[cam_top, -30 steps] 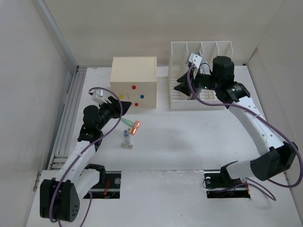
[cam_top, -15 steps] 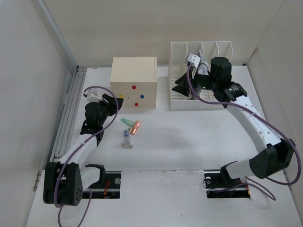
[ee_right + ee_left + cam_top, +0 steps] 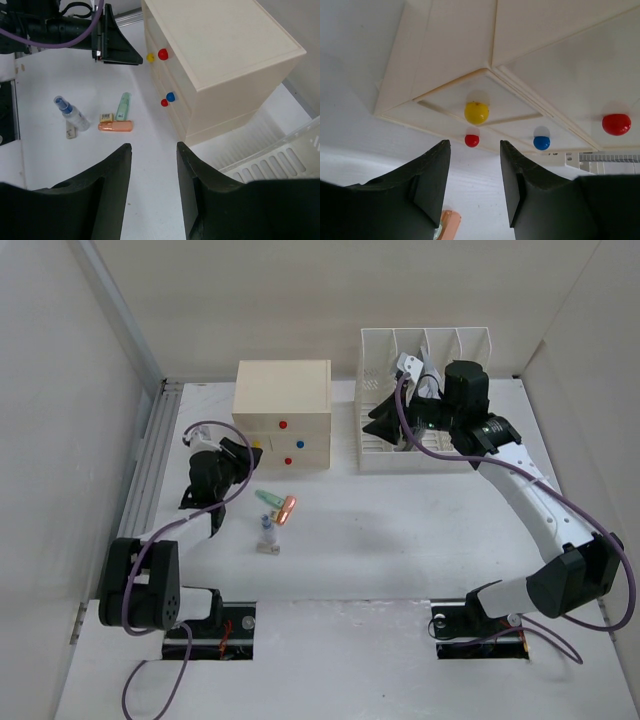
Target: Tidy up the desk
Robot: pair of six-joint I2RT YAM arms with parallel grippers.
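left pincer (image 3: 473, 150) gapes empty before the round yellow knob (image 3: 476, 113) — matte black wedges, glossy bead.

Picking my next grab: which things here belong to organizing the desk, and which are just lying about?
Job: flat white desk; clear spray bottle with blue cap; pale green tube; orange capsule-shaped case; cream drawer box; white slotted file rack.
Just there: grey metal rail at left edge; pale side wall.

Cut off at 6 o'clock, left wrist view, partly behind left gripper (image 3: 473, 150): orange piece (image 3: 449, 223). Clipped at 4 o'clock, right wrist view: white rack (image 3: 290, 155).
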